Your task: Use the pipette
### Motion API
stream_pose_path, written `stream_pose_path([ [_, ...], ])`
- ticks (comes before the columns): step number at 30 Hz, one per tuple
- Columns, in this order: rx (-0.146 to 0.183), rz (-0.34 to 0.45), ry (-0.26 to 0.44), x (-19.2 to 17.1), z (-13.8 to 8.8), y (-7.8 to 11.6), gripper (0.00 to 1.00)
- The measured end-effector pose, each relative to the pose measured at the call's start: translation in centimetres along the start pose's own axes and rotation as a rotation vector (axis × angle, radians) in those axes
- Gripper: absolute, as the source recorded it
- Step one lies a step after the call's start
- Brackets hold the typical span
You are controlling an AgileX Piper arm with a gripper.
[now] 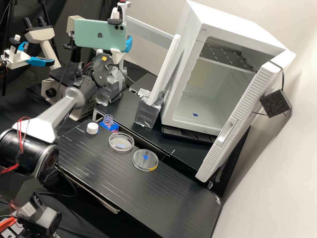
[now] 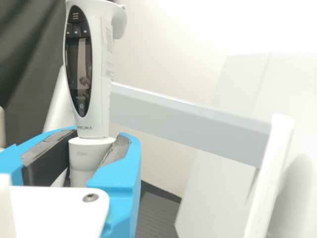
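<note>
The pipette [image 2: 99, 59] is held upright beside the rail [image 2: 188, 119] of a white stand, its slim collar pinched between the two padded fingers [image 2: 117, 150] of the gripper [image 2: 99, 135]; whether its weight is also borne by the stand cannot be told. The step in hand is judged to be the put-down of the pipette. For the next move, the pipette should be set onto the stand without being tipped, and its lower end kept clear of the rail; a collar this smooth could be twisted in the grip if the stand were brushed. It would then be let go on the stand. On the bench stands the open bottle [image 1: 108, 120], beside which a white cap [image 1: 92, 128] is set down. Farther along the bench [image 1: 109, 172], two shallow round dishes [image 1: 121, 142] are placed. Behind them, a white cabinet [image 1: 237, 29] is left with its door open.
</note>
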Motion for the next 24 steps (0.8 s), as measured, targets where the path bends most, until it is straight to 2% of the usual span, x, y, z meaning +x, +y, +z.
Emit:
stream_pose_path([
  [5, 0.006, 0.002, -0.063, 2.0, 0.4, 0.4, 0.00],
  [8, 0.051, -0.004, -0.088, 2.8, 0.6, 0.4, 0.00],
  [9, 0.088, -0.013, -0.106, 2.9, 0.7, 0.4, 0.00],
  [10, 0.102, -0.023, -0.122, 3.1, 0.8, 0.5, 0.00],
  [11, 0.084, -0.040, -0.140, 3.1, 1.0, 0.7, 0.00],
  [12, 0.123, -0.067, -0.158, 3.2, 1.4, 0.8, 0.00],
  [13, 0.101, -0.091, -0.161, 3.1, 1.6, 0.9, 0.00],
  [14, 0.109, -0.117, -0.162, 3.1, 1.8, 0.8, 0.00],
  [16, 0.122, -0.159, -0.112, 3.2, 1.7, 0.6, 0.00],
  [17, 0.157, -0.162, -0.082, 3.2, 1.4, 0.5, 0.00],
  [19, 0.157, -0.175, -0.045, 3.3, 1.0, 0.4, 0.00],
  [20, 0.164, -0.176, -0.038, 3.3, 1.0, 0.4, 0.00],
  [24, 0.155, -0.179, -0.033, 3.4, 1.0, 0.3, 0.00],
])
